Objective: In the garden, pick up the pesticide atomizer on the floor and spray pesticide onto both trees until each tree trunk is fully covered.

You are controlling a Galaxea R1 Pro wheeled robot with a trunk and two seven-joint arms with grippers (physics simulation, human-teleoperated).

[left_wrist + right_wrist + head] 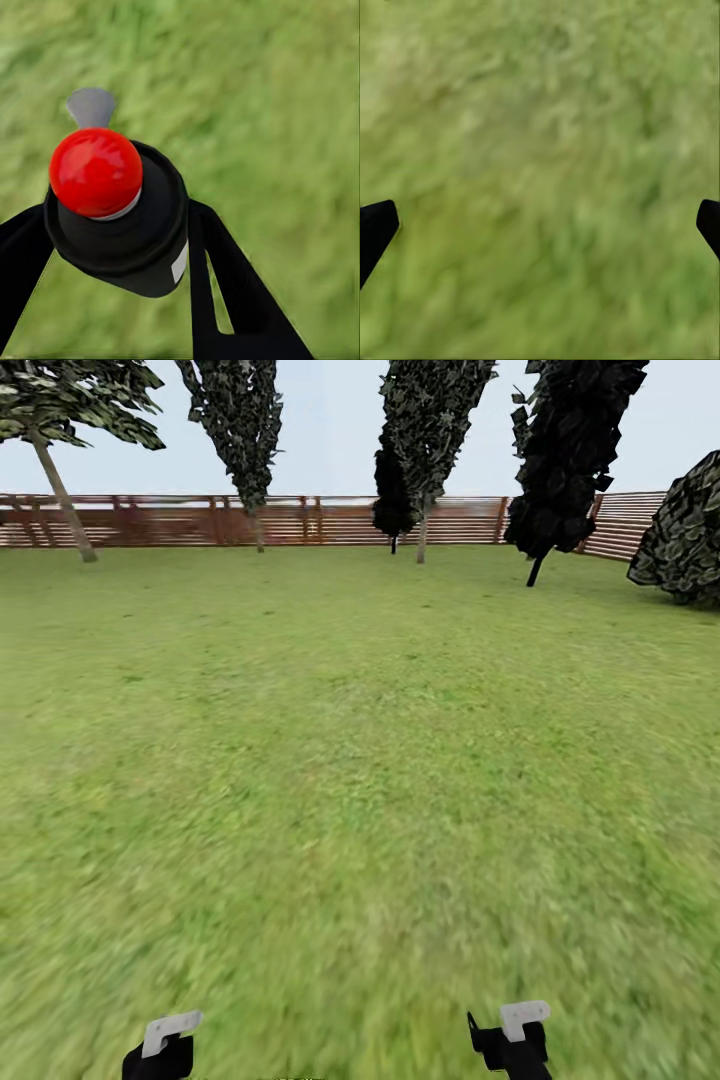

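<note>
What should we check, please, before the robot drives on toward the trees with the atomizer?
1. Atomizer held between the left gripper fingers: ok.
2. Red top uncovered: ok.
3. Right gripper open, nothing between its fingers: ok.
4. Lawn ahead free of obstacles: ok.
5. Slim leaning trunk in sight by the fence: ok.
6. Second target tree identified: cannot tell.

Outdoor garden: wide green grass lawn (360,760), brown horizontal-slat wooden fence (300,520), dark narrow conifers (240,430), leaning grey-tan tree trunk (62,495), pale sky.
</note>
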